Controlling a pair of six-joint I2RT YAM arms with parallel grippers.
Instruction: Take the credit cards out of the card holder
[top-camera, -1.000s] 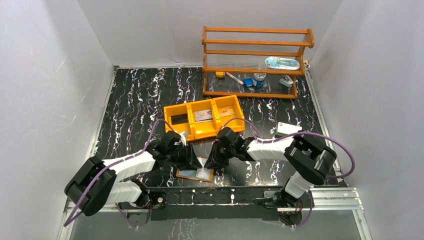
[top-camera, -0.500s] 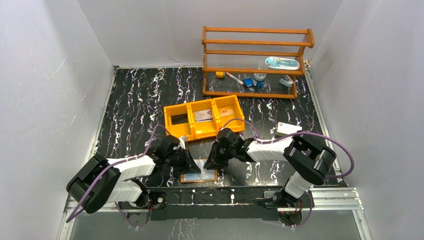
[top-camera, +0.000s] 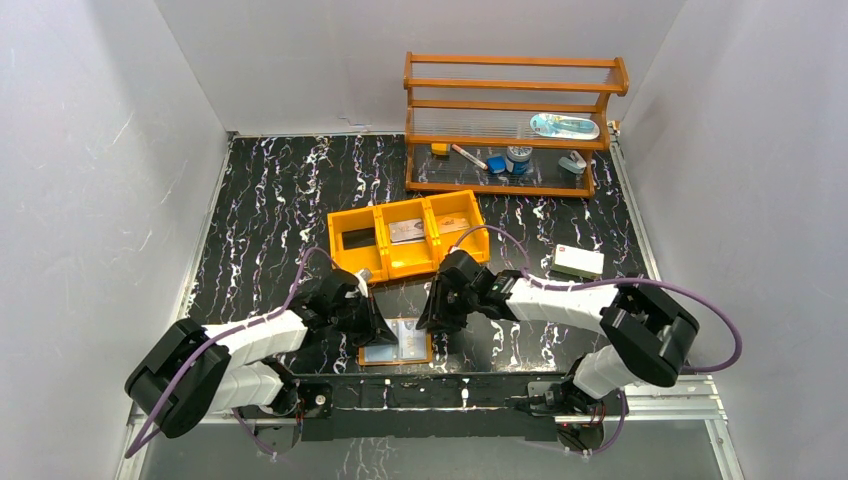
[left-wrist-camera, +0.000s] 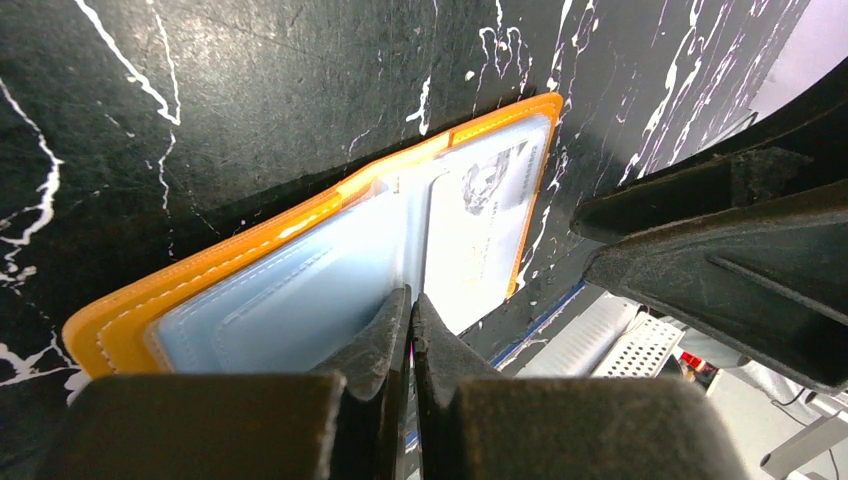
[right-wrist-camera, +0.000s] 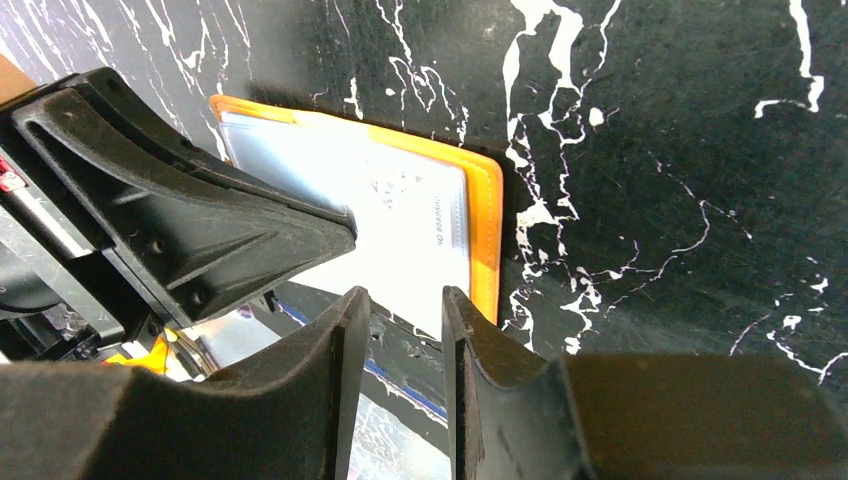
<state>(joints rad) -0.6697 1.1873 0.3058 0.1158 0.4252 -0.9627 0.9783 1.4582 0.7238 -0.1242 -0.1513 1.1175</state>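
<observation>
Left claw (left-wrist-camera: 411, 298) pressed together at the fold of the open card holder (top-camera: 397, 342), lower centre of the table (top-camera: 270, 200), right claw (right-wrist-camera: 398, 300) slightly spread above it, I judge one whitish credit card (left-wrist-camera: 478, 225) not yet out, other cards (top-camera: 405, 232) seemingly lying in the orange tray (top-camera: 412, 267).

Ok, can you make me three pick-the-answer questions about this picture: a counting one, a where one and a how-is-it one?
1. How many compartments has the orange plastic tray? A two, B three, C five.
2. Where is the small orange-tan leather card holder? A in that tray, B hanging on the wall, C on the black marbled table between the left pincer and right pincer.
3. The card holder is: A lying open, B folded shut, C standing upright.
Answers: B, two dividers make three; C, it lies flat between both pincers; A, its pale blue pockets show.
</observation>
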